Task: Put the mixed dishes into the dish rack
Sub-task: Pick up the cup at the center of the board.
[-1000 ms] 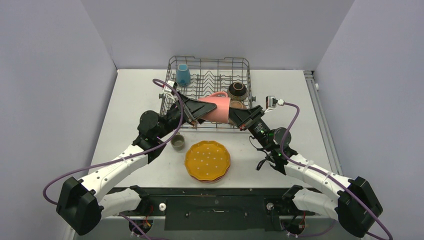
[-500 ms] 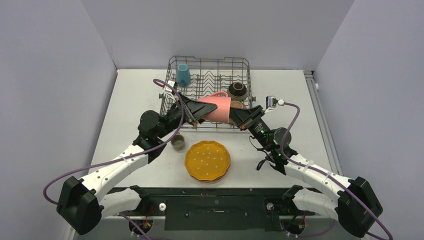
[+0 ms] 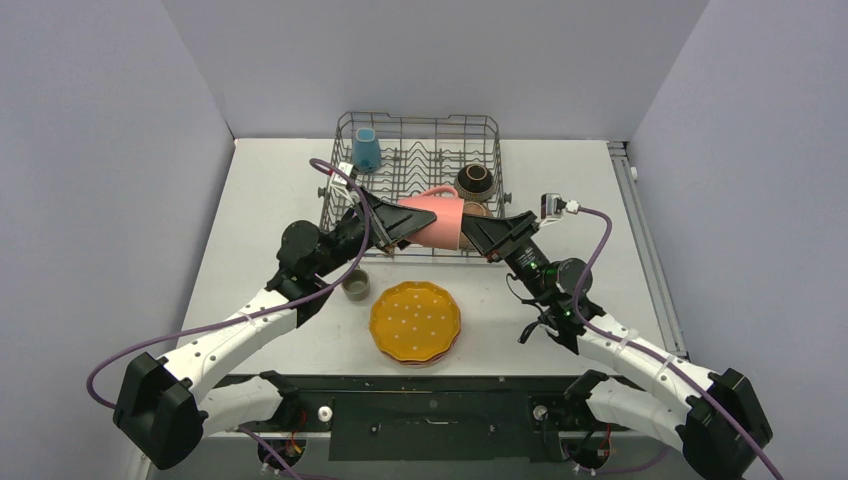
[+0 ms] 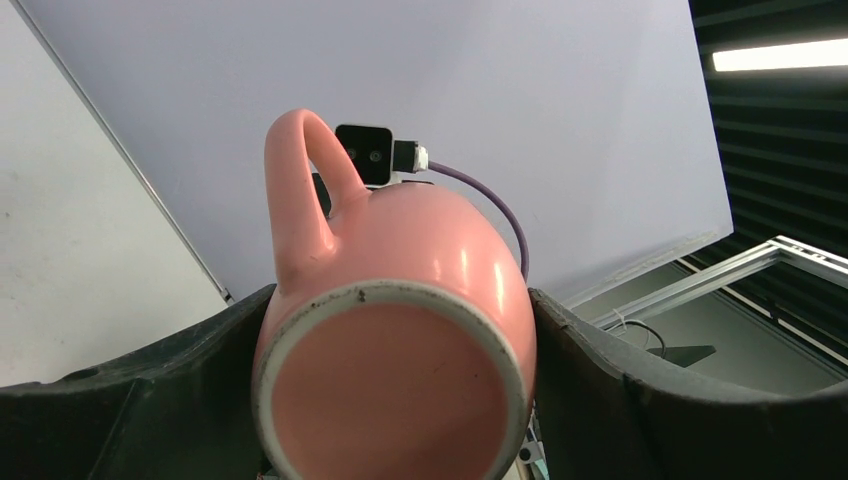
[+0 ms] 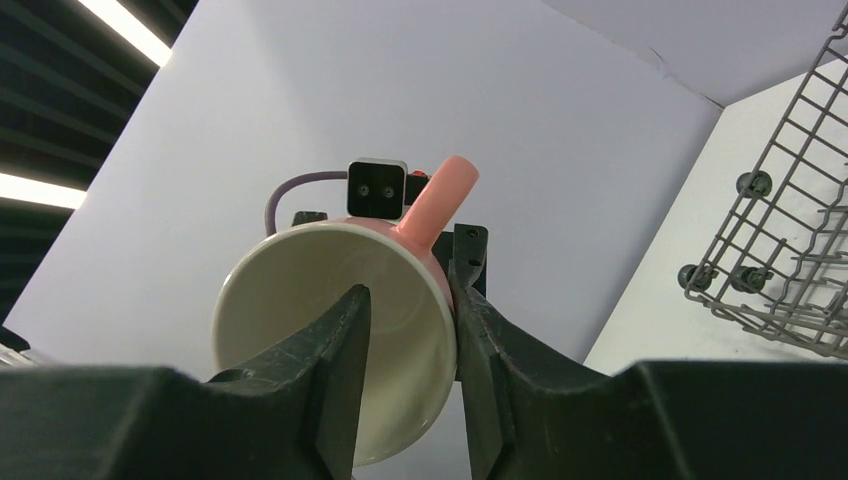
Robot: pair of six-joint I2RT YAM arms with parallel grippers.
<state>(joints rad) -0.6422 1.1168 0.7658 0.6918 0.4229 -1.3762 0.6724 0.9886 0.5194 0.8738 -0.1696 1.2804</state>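
Observation:
The pink cup [image 3: 432,218] hangs on its side above the front edge of the grey wire dish rack [image 3: 418,122], handle up. My left gripper [image 3: 410,222] is shut on its body near the base; the left wrist view shows the cup's base [image 4: 400,390] between the fingers. My right gripper [image 3: 470,232] is open astride the cup's rim. In the right wrist view one finger [image 5: 340,340] is inside the cream mouth [image 5: 290,320] and the other finger [image 5: 475,330] touches the outer wall. The scalloped orange-yellow plate [image 3: 415,320] lies on pink plates.
A small blue cup [image 3: 365,150] stands upside down in the rack's back left. A dark brown bowl [image 3: 475,180] and a terracotta bowl [image 3: 476,210] sit at its right side. A grey-green cup [image 3: 355,285] stands on the table left of the plates. The rack's corner shows in the right wrist view [image 5: 790,200].
My right arm has shifted a little to the right and its wrist has turned. The pink cup and the left gripper have barely moved.

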